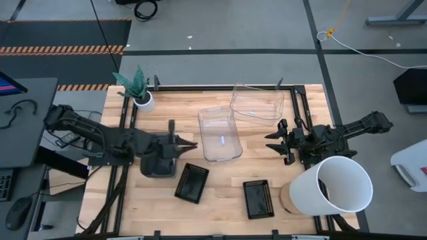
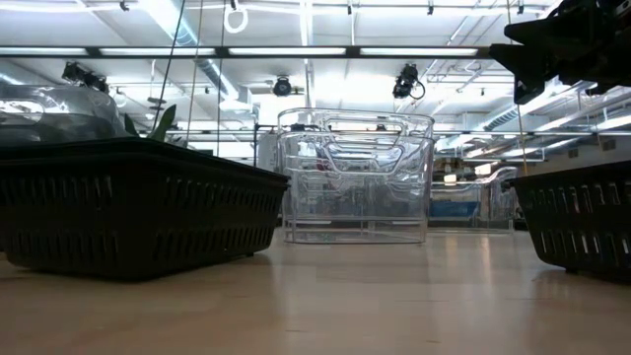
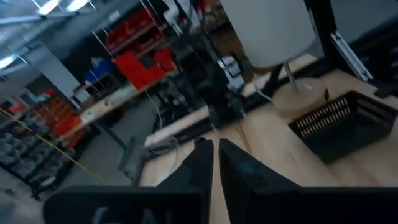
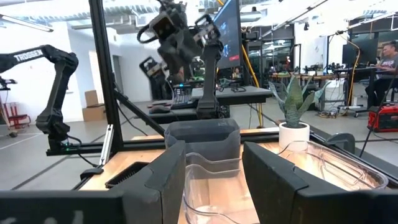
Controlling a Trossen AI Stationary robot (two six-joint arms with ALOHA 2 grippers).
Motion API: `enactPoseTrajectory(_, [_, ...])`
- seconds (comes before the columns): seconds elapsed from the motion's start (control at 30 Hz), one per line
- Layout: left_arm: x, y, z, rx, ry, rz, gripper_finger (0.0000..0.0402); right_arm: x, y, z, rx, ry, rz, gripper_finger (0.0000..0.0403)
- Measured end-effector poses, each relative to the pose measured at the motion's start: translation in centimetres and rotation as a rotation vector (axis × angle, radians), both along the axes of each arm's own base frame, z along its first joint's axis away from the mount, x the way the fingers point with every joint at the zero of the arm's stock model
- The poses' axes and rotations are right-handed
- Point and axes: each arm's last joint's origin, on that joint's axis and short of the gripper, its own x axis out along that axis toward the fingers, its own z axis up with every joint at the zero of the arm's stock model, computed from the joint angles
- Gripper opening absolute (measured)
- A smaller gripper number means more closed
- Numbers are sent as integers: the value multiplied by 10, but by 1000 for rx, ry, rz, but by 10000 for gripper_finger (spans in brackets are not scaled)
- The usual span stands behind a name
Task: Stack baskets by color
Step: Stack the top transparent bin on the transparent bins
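- A wooden table [image 1: 220,207] is set in a workshop with a grey floor.
- Two clear baskets [image 1: 219,134], two black trays [image 1: 192,183] and one grey basket [image 1: 158,165] are counted.
- The left gripper [image 1: 189,143] is nearly closed, empty; the right gripper [image 1: 272,141] is held apart.

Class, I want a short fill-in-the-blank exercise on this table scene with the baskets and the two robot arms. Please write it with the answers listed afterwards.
1. The number of black baskets on the table is ____.
2. The two clear baskets lie between the left gripper and the ____ gripper.
3. The potted plant stands near the table's back ____ corner.
4. The white lamp stands on its ____.

Missing words: two; right; left; base
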Motion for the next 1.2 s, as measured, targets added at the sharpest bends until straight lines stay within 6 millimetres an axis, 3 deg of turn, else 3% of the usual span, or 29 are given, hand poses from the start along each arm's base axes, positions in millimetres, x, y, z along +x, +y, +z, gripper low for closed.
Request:
enactPoseTrajectory(0.23, [-19, 10, 19, 47, -96, 17, 13, 0, 0, 0, 0, 1, 0, 165])
enactPoseTrajectory(0.5, [-48, 25, -6, 51, -247, 0, 5, 0, 0, 1, 4, -15, 0, 165])
enactPoseTrajectory(0.77, [-90, 42, -31, -102, -376, 25, 5, -3, -2, 14, -21, -143, -20, 165])
enactPoseTrajectory(0.87, [-102, 45, -42, -165, -415, 29, 5, -4, -6, 25, -86, -186, -106, 165])
enactPoseTrajectory(1.03, [-118, 50, -60, -233, -461, 61, 5, 4, -26, 37, 94, -42, -482, 165])
enactPoseTrajectory(1.2, [-131, 52, -72, -283, -516, 41, 5, 19, -41, 44, 86, 146, -503, 165])
